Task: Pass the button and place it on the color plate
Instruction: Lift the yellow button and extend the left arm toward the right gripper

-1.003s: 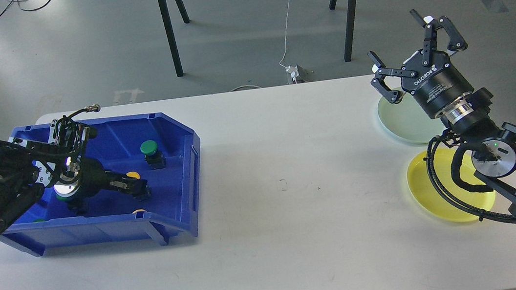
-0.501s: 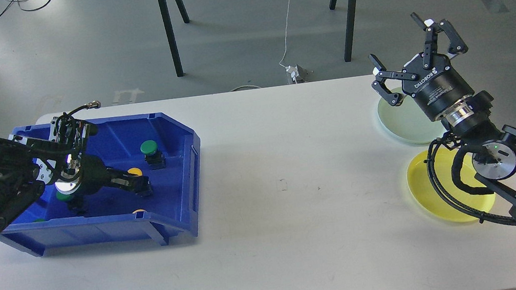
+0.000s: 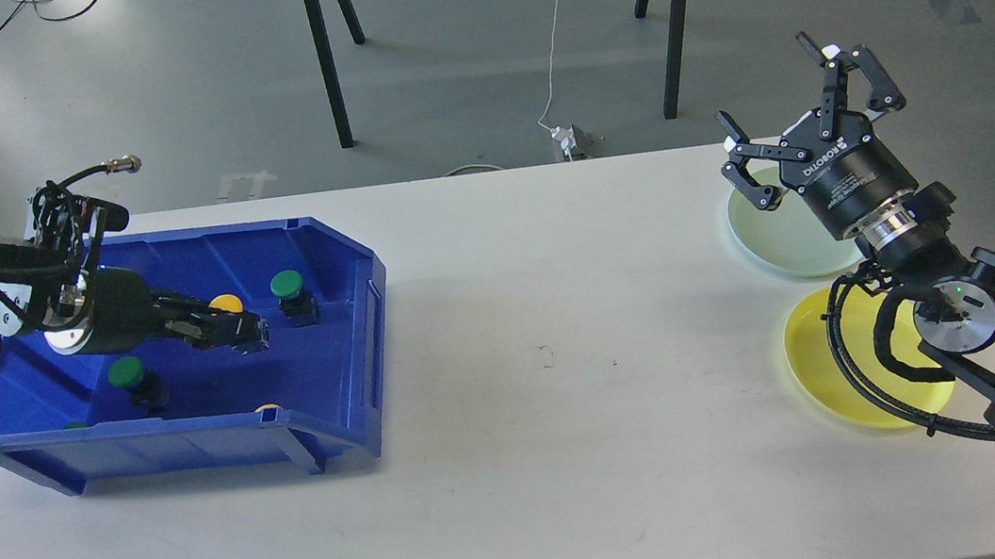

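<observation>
Yellow plate [image 3: 827, 372] by the table's right edge, bare; pale green plate [image 3: 776, 231] behind it. Right gripper [image 3: 794, 105] hovers, fingers spread. Left side: blue bin [image 3: 343, 336]. Left gripper [image 3: 243, 332] has risen, clamped on the yellow button [image 3: 225, 304]. Handover next. Green buttons [image 3: 287, 284] remain.

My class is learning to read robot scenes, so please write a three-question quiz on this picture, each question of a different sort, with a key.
1. True or false: the left gripper holds a yellow button above the blue bin.
2. Which plate lies farther from the robot? A. pale green plate B. yellow plate
3. Fill in: the right gripper is ____.

Key: 1 true; 2 A; 3 open.
</observation>
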`<action>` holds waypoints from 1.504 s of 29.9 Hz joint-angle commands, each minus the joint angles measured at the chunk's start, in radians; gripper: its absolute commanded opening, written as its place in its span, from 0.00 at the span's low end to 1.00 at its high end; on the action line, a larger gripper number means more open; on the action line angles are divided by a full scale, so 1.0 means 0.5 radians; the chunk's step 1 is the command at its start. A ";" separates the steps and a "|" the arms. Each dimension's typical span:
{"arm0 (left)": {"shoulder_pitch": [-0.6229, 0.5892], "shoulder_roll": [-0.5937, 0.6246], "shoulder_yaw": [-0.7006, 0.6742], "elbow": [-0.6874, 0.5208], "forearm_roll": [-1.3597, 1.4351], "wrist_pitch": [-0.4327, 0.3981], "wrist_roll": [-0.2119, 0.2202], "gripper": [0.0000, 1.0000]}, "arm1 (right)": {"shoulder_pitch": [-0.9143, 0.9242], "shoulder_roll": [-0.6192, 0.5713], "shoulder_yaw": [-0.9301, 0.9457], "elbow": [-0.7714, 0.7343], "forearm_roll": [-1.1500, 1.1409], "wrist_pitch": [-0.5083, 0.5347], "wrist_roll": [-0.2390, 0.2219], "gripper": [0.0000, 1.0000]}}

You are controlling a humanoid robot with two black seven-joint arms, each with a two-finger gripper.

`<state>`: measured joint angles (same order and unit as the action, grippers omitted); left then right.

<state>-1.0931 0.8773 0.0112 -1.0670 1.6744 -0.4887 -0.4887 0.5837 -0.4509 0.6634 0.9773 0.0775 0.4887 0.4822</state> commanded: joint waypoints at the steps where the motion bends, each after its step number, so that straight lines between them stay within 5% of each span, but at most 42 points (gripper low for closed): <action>1: -0.020 0.175 -0.163 -0.228 -0.029 0.000 0.000 0.08 | -0.044 -0.006 0.206 0.000 0.047 0.000 0.013 0.99; 7: 0.008 0.442 -0.433 -0.458 -0.415 0.000 0.000 0.09 | -0.032 -0.034 0.342 -0.006 0.047 0.000 0.013 0.99; 14: 0.011 0.406 -0.645 -0.529 -1.068 0.000 0.000 0.09 | -0.048 -0.346 0.153 0.309 -0.072 -0.041 0.013 0.99; 19: 0.011 -0.036 -0.700 -0.480 -1.443 0.000 0.000 0.09 | -0.029 -0.598 0.032 0.570 -0.143 -0.339 0.013 0.98; 26: 0.155 -0.674 -0.713 -0.020 -1.551 0.000 0.000 0.09 | -0.032 -0.822 -0.010 0.877 -0.054 -0.440 0.013 0.99; 35: 0.211 -0.807 -0.704 0.131 -1.554 0.000 0.000 0.10 | -0.014 -0.393 -0.188 0.822 -0.115 -0.554 0.013 0.98; 40: 0.235 -0.813 -0.694 0.131 -1.551 0.000 0.000 0.10 | 0.197 0.076 -0.449 0.494 -0.158 -0.591 0.013 0.98; 45: 0.235 -0.816 -0.691 0.131 -1.539 0.000 0.000 0.10 | 0.339 0.300 -0.520 0.328 -0.152 -0.603 0.013 0.97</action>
<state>-0.9758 0.4698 -0.3348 -1.0015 0.9013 -0.4886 -0.4887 0.7164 -0.3611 0.4198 1.1851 0.0012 0.1886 0.4887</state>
